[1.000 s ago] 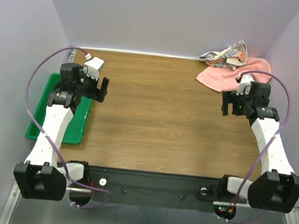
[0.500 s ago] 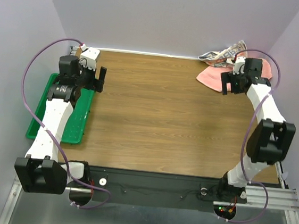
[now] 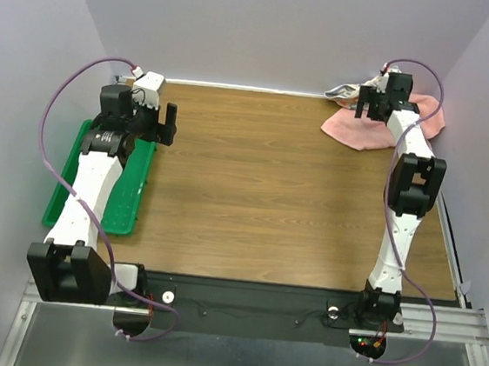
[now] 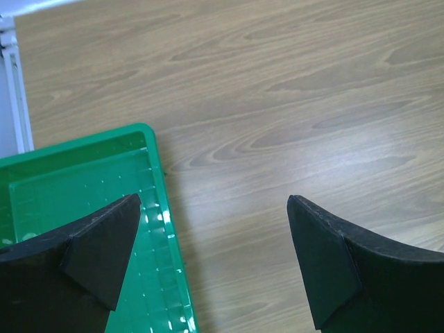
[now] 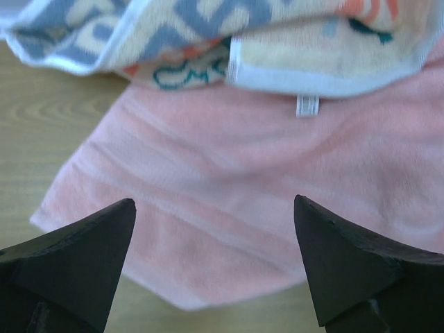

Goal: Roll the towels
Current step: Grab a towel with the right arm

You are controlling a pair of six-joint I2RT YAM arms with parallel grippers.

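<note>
**Far right corner, straight below the nearer arm**

The large plain salmon-pink terry towel (image 3: 362, 132) lies rumpled in the far right corner of the brown wooden counter (image 3: 262, 185). The smaller white towel printed in red, grey and orange (image 3: 346, 92) is bunched on its far edge. Your right hand (image 5: 214, 205) hovers directly over the pink cloth, fingers spread wide and empty. Your left hand (image 3: 161, 126), likewise spread and empty, is well apart at the far left beside the green plastic tray (image 3: 64, 190). The reach looks like the right arm's.

A brown wooden table (image 3: 261, 193) fills the middle — its grain runs side to side. Pale purple walls (image 3: 269, 28) stand close on three sides. A metal rail (image 3: 449, 319) lies at the near edge.
</note>
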